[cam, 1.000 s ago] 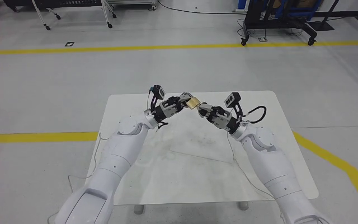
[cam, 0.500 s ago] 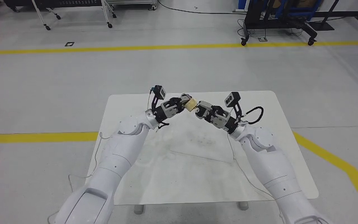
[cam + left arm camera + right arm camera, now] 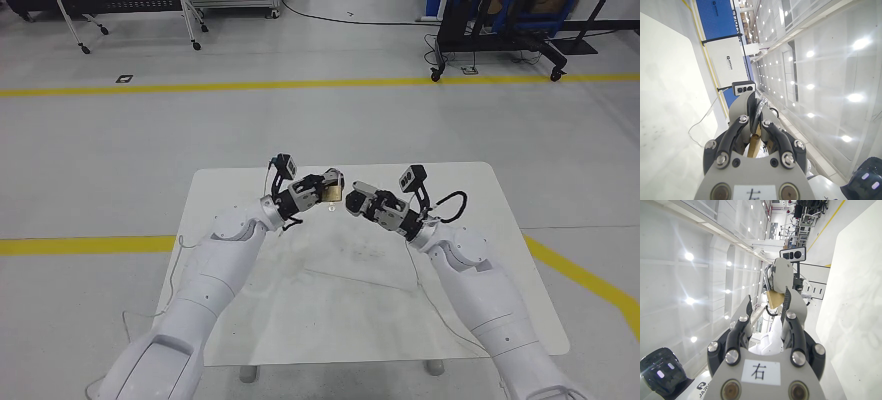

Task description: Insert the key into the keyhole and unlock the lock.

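Note:
A brass padlock [image 3: 334,187] with a steel shackle hangs above the back of the table. My left gripper [image 3: 322,186] is shut on it. In the left wrist view the shackle [image 3: 759,108] is clamped between the pads and the brass body [image 3: 753,144] lies toward the palm. My right gripper [image 3: 352,200] faces the padlock from the other side, a short way off. In the right wrist view the right gripper [image 3: 768,296] stands open with nothing held between its fingers [image 3: 787,302], and the brass body [image 3: 774,300] sits just beyond the tips, held by the left gripper [image 3: 781,275].
The white table [image 3: 300,300] lies below both arms. A thin cable [image 3: 700,121] trails over its edge. Yellow floor lines [image 3: 120,90] and wheeled racks [image 3: 500,45] lie beyond the table.
The left gripper has shifted the padlock slightly left and turned it. The right gripper has opened partway, staying close.

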